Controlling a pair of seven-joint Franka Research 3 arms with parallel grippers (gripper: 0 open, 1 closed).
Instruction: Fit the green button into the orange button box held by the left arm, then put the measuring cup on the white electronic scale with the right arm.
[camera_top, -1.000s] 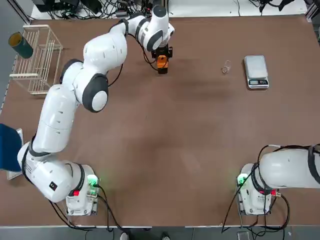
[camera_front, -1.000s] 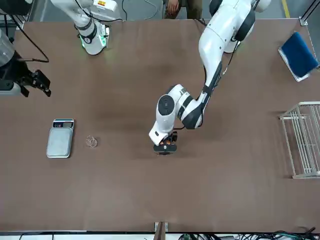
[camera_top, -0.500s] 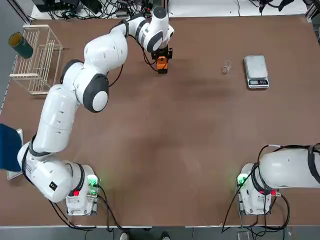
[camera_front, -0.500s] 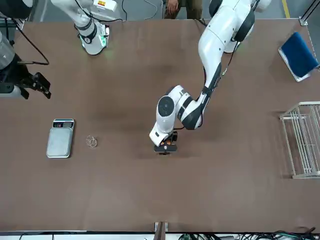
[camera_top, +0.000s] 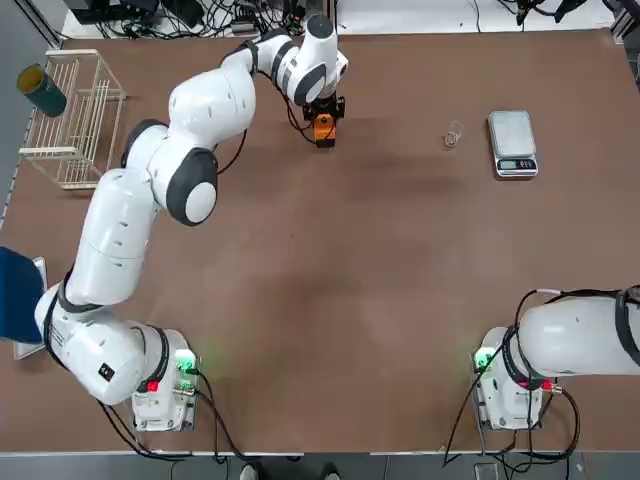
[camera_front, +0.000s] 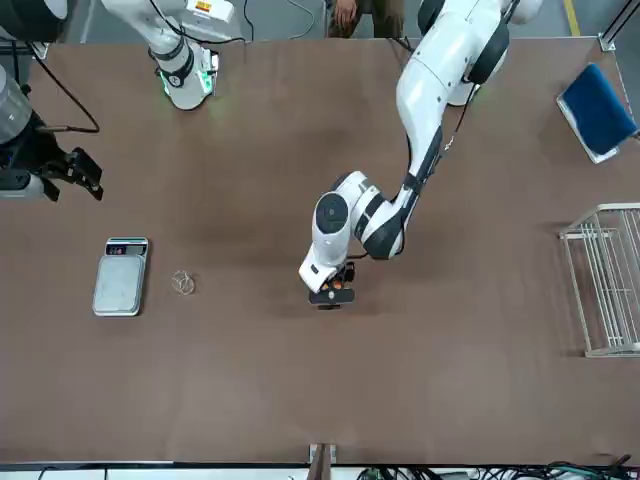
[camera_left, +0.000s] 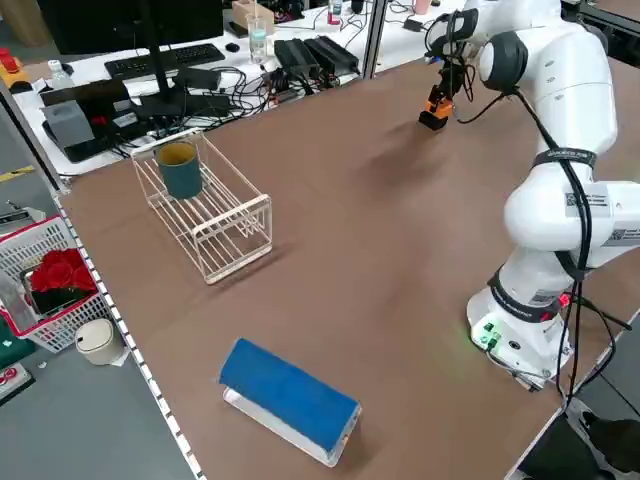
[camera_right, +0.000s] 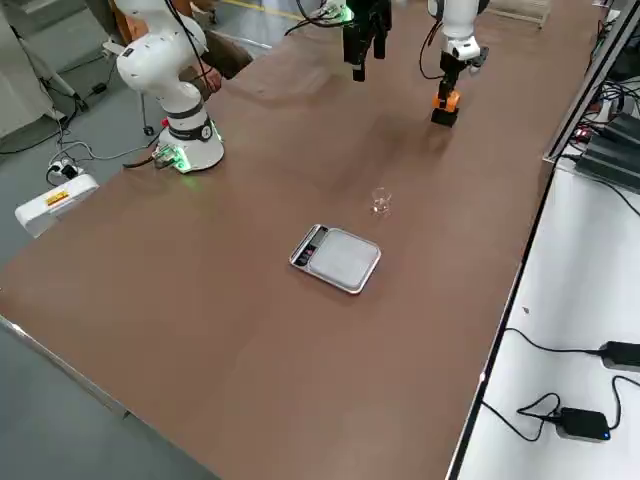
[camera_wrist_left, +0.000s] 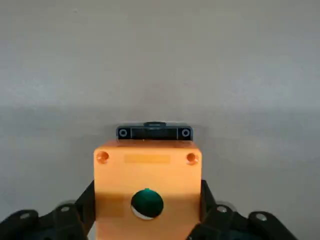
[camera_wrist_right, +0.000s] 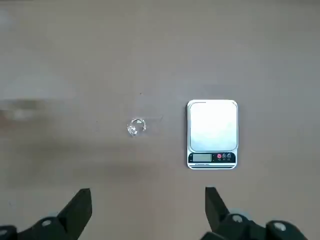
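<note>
Now the left hand grips the orange button box with the green button seated, right hand spread open.

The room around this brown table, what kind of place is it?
Likely a robotics lab: two white robot arms bolted to the brown table, and a side bench with black keyboard and cables.

1. Orange button box: near face cut off by the left wrist picture's edge.
2. Small black block: mostly hidden behind the box.
3. Measuring cup: too small to show contents.
4. White electronic scale: display unreadable.
</note>
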